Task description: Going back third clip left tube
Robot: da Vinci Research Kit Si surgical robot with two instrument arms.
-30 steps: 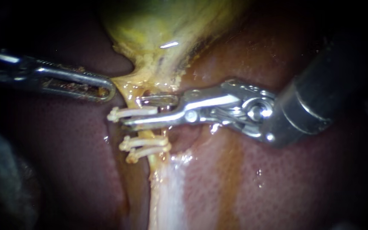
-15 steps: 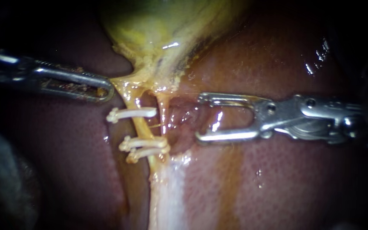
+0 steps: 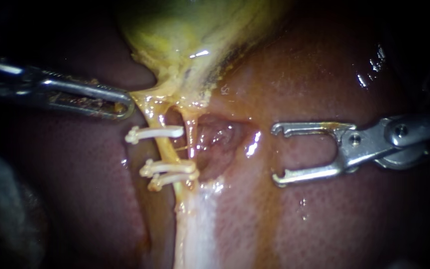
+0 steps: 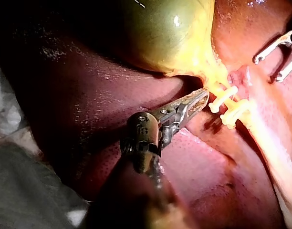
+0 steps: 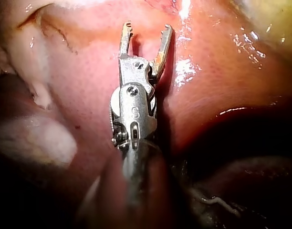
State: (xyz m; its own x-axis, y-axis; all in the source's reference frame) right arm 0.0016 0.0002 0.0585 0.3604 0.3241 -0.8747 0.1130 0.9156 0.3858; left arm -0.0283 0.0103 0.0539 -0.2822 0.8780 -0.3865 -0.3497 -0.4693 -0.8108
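Three pale, knob-ended clips (image 3: 169, 167) sit across the left tube (image 3: 164, 149): one alone just off the tip of the left instrument (image 3: 125, 105), two touching farther along. Its jaws are clamped on yellow tissue (image 3: 148, 97) below the gallbladder (image 3: 185, 30). The right instrument (image 3: 275, 155) gapes, empty, over liver (image 3: 324, 219), the clips well ahead of it.

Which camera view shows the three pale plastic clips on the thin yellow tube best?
The endoscope view: all three pale plastic clips lie side on across the thin yellow tube, one apart above a close pair. The left wrist view shows them smaller and overlapping. The right wrist view shows none.
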